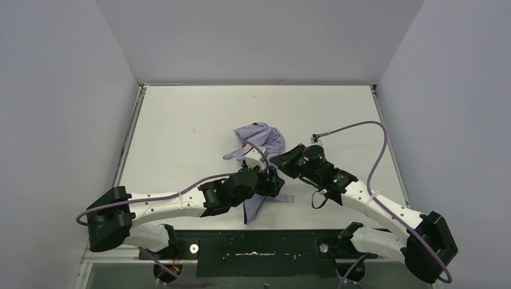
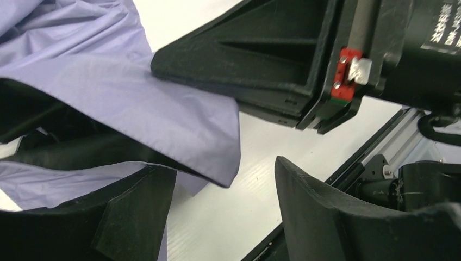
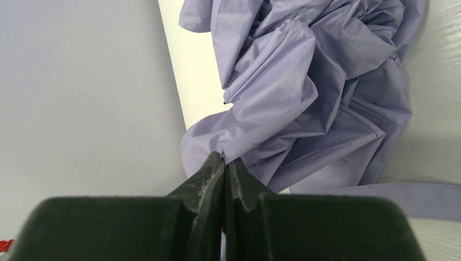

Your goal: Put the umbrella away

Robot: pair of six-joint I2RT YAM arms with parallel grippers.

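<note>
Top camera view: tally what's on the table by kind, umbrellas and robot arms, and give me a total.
1 lavender umbrella
2 robot arms: left arm, right arm
Total: 3

The umbrella (image 3: 304,98) is recorded as thin lavender cloth, matt and heavily creased. The counter (image 2: 244,190) is noted as white, smooth and matt, faintly ribbed. The jaws of the left gripper (image 2: 222,176) and right gripper (image 3: 224,163) are found to be black moulded plastic, matt and grainy.

White table (image 1: 181,120), one thing lying on it.
A lavender umbrella (image 1: 262,137) lies crumpled near its middle.
</note>
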